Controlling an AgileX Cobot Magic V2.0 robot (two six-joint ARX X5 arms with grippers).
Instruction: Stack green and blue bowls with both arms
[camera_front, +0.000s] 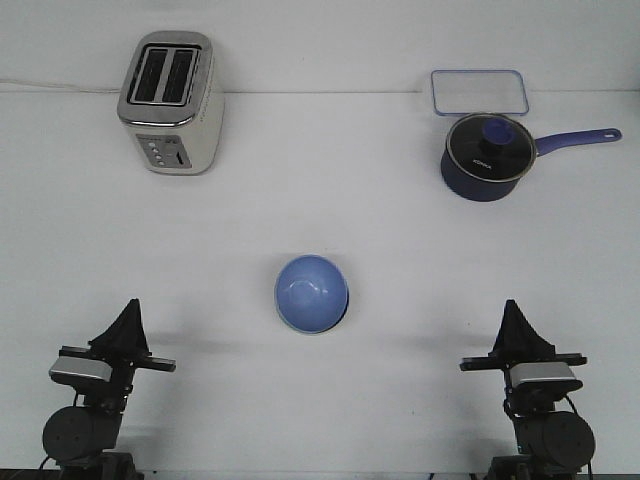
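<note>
Though the task names two bowls, only the blue bowl is plainly visible, sitting near the middle of the table, tilted a bit so its inside faces the camera. A thin pale edge shows along its lower rim, which could be the green bowl underneath, can't confirm from this angle. If so, stacking looks done; if not, the green one is out of view and the whole job is left. My guess: stack finished, left arm parked, right arm still moving. Left gripper sits at the near left, well apart from the bowl, touching nothing. Right gripper mirrors it at the near right, also well clear, carrying nothing. Both point away from the camera, fingers appear together in a narrow wedge, but the real jaw gap can't be told from here. Further out: a silver toaster at the far left, a dark blue saucepan with a glass lid at the far right, handle pointing right, and a clear flat container just behind it.
</note>
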